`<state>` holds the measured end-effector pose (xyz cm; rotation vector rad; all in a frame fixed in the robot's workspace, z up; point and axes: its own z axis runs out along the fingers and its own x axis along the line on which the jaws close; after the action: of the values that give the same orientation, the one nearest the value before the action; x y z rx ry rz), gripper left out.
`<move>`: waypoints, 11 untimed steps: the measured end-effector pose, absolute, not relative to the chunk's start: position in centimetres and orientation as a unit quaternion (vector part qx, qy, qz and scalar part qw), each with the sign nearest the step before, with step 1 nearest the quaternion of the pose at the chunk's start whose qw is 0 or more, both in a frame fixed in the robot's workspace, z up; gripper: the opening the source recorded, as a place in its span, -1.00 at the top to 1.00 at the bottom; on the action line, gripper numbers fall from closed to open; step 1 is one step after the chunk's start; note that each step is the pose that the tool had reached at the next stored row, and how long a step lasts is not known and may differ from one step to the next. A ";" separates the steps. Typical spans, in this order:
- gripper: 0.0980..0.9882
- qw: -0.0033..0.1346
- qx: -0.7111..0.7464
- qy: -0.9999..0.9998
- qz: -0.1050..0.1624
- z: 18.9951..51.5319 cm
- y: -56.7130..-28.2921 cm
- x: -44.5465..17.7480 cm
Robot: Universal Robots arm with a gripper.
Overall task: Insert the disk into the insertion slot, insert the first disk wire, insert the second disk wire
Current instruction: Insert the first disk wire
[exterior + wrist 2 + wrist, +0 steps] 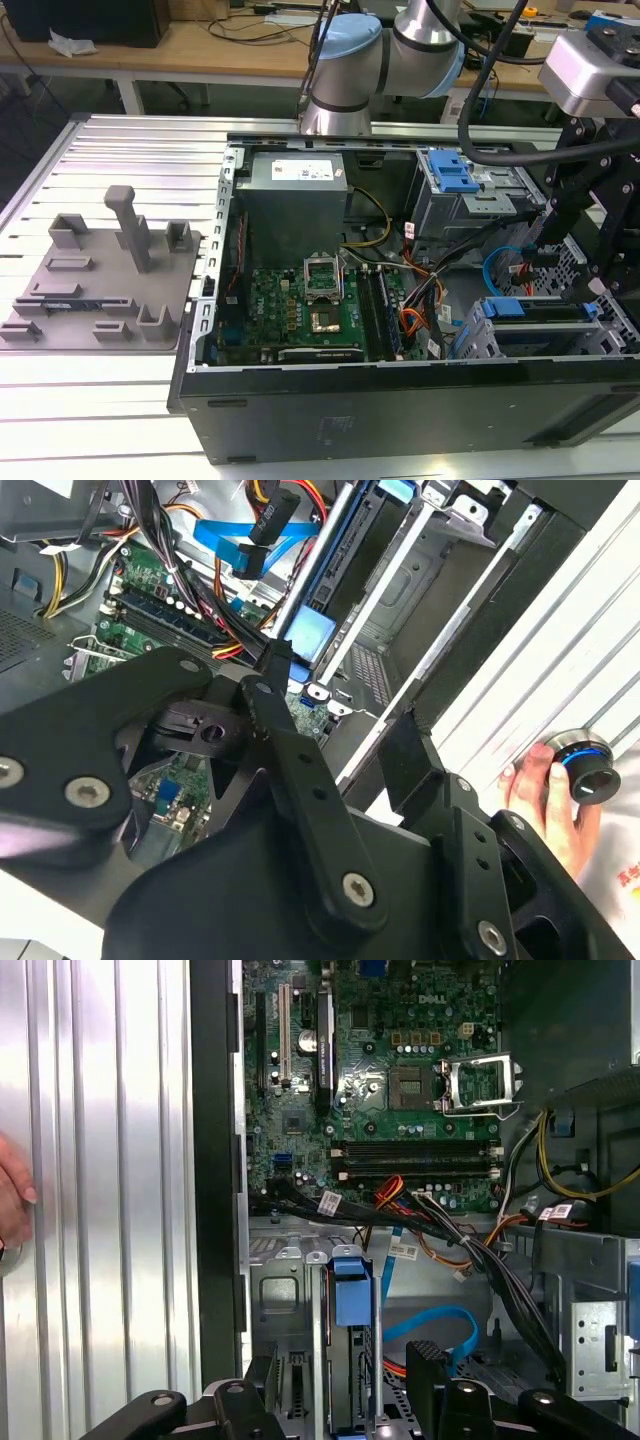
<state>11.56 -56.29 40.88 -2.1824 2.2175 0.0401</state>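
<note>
Your pincer [345, 1360] hangs wide and empty, one finger on either side of the disk [352, 1290], touching nothing that you can make out. Just past the fingertips, the disk's blue caddy sits down inside the slot [285, 1290], flanked by the perforated walls. You can judge the first step done or very nearly so, though whether the disk is pushed fully home you cannot tell.

Next out, the second wire [445, 1322] loops in a blue arc just beside the slot. In the second wrist view the first wire [303, 495] runs down to its dark plug, which lies across that blue loop. Neither looks mated to the disk, though the disk's connector end is hidden, so count both wire steps as left.

Farther on lies the motherboard [400, 1080], with a black cable bundle crossing between it and the slot. Outside the case [215, 1160], a hand [12, 1200] rests on the ribbed worktop [110, 1160].
</note>
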 end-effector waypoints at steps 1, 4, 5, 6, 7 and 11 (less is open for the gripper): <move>-0.18 0.015 -0.701 0.713 0.013 40.9 -56.3 11.6; -0.18 0.015 -0.701 0.713 0.013 40.9 -56.3 11.6; -0.18 0.015 -0.701 0.713 0.013 40.9 -56.3 11.6; -0.18 0.015 -0.701 0.713 0.013 40.8 -56.1 11.6; -0.18 0.015 -0.701 0.713 0.013 40.9 -55.9 11.6; -0.18 -0.012 -0.701 0.713 -0.014 40.9 -53.6 11.6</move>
<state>11.56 -53.61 40.87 -2.2207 2.2560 -0.0439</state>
